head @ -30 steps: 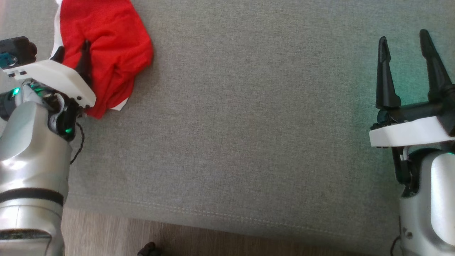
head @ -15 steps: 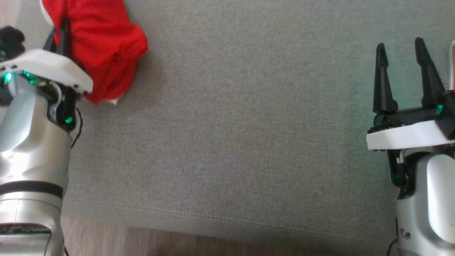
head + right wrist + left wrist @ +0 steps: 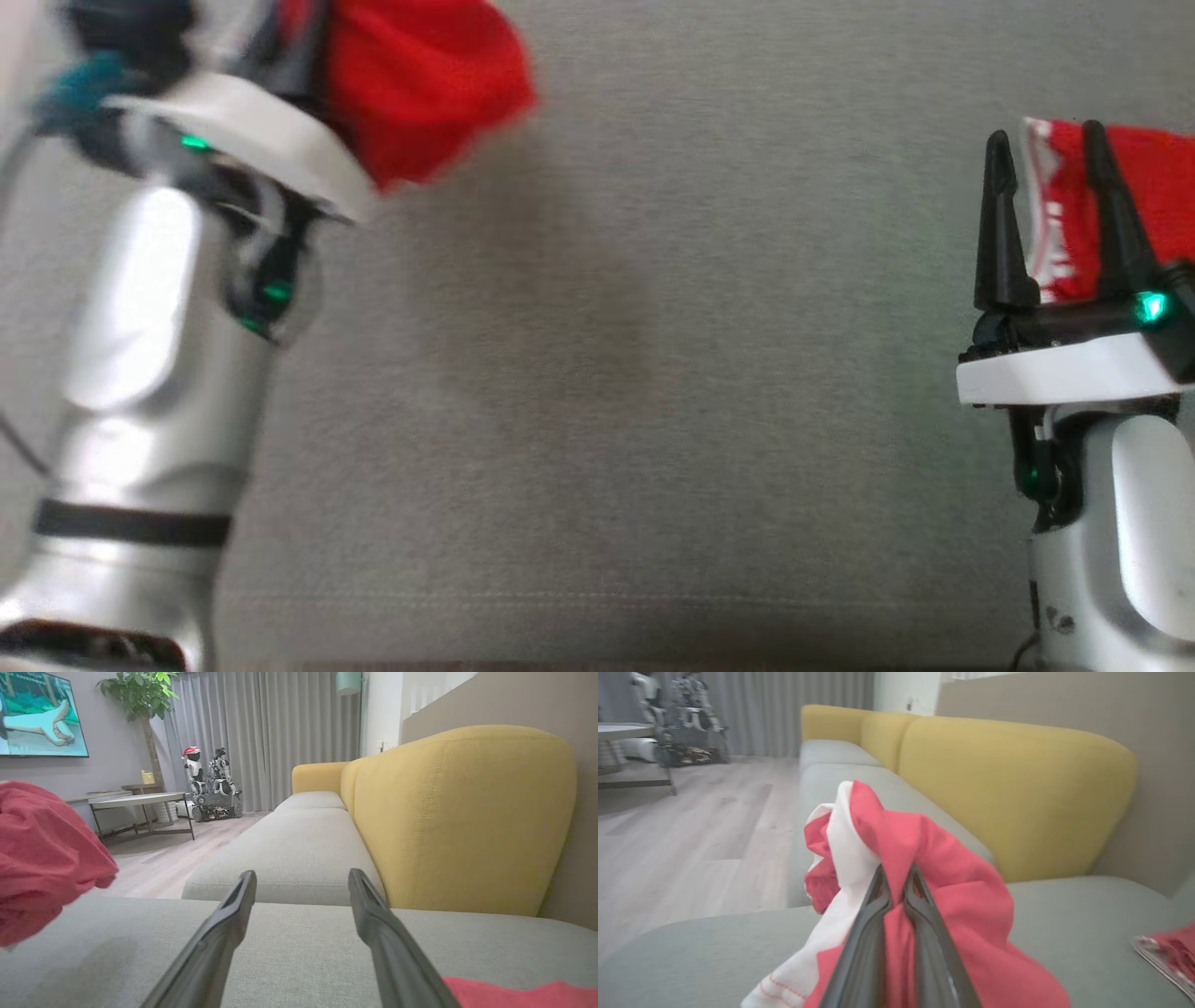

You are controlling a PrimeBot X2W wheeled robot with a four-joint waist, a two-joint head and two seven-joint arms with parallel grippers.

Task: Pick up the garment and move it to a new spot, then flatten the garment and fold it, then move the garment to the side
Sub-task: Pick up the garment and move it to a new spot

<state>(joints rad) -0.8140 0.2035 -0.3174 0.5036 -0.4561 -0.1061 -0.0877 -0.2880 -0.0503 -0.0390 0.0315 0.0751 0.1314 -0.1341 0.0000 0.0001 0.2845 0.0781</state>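
Red garment (image 3: 952, 868) pinched in left jaws; right jaws spread wide.

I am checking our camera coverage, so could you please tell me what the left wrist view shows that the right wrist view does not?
Left wrist view: the left tool shut on the garment, white part showing. Right wrist view: the open right tool, a wall screen and a plant. Shared: the garment, grey sofa seat, yellow backrest, curtains.
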